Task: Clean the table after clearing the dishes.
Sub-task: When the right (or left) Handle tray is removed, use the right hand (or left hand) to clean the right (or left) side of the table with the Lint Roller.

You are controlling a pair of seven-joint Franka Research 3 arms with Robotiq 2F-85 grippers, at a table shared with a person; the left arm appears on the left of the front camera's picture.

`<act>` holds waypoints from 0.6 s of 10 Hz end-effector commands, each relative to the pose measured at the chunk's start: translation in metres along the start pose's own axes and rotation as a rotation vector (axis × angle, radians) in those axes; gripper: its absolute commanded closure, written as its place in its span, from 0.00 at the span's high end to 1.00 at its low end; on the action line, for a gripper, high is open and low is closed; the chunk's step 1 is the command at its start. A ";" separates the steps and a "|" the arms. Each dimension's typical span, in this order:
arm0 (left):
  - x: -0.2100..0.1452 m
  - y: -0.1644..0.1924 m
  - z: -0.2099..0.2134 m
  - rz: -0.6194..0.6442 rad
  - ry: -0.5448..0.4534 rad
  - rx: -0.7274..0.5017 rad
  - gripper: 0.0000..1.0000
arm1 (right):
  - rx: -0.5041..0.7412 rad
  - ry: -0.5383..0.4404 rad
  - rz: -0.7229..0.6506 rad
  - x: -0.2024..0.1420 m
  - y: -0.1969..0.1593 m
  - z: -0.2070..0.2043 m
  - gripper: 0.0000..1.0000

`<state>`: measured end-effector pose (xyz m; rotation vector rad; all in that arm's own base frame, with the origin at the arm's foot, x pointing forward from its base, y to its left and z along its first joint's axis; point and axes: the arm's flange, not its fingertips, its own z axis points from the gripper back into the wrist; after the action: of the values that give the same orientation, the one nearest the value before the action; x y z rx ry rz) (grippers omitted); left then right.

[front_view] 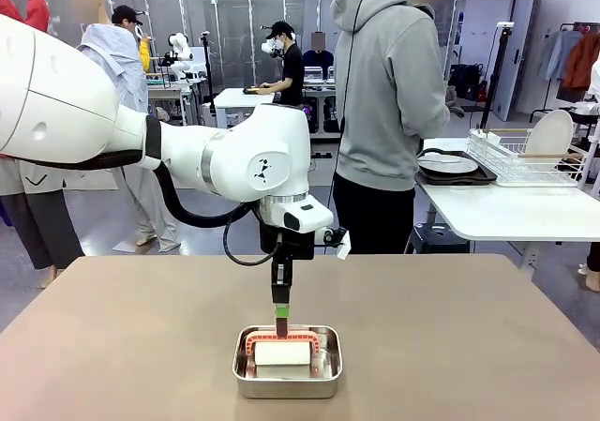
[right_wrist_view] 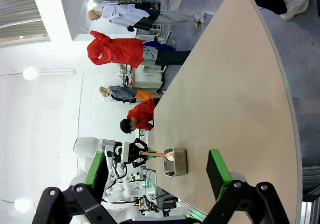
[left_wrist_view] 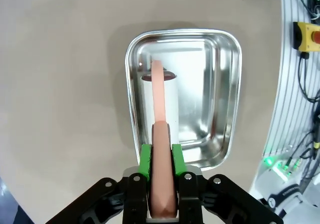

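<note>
The brown table (front_view: 469,337) carries a steel pan (front_view: 287,383) near its front edge. In the pan lies a cleaning tool (front_view: 282,351) with a white roller and an orange-red frame. My left gripper (front_view: 281,323) points straight down over the pan, shut on the tool's pink handle (left_wrist_view: 160,99) between its green pads (left_wrist_view: 145,159). My right gripper (right_wrist_view: 156,168) stands open and holds nothing, well above the height of the table (right_wrist_view: 225,84) top. Dishes, a white plate on a dark tray (front_view: 448,165), sit on the white side table at the right.
A person in a grey hoodie (front_view: 389,83) stands at the far side, turned toward the white table (front_view: 506,210). A wire rack (front_view: 525,158) there holds another plate. An emergency-stop box and cables (left_wrist_view: 305,34) lie off the table's edge.
</note>
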<state>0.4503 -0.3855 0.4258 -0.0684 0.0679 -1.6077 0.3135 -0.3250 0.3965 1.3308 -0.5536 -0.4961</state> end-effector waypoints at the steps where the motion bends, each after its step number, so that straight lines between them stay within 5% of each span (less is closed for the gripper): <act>1: -0.005 -0.022 0.046 0.091 0.003 -0.003 0.09 | -0.009 0.011 0.010 -0.004 0.004 0.002 1.00; 3: -0.047 -0.053 0.101 0.144 -0.062 0.035 0.09 | -0.009 0.011 0.010 -0.004 0.004 0.002 1.00; 6: -0.159 -0.067 0.116 0.616 -0.395 0.005 0.09 | -0.009 0.011 0.010 -0.004 0.004 0.002 1.00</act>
<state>0.4102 -0.2609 0.5698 -0.2484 -0.1008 -1.1806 0.3131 -0.3254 0.3968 1.3304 -0.5549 -0.4965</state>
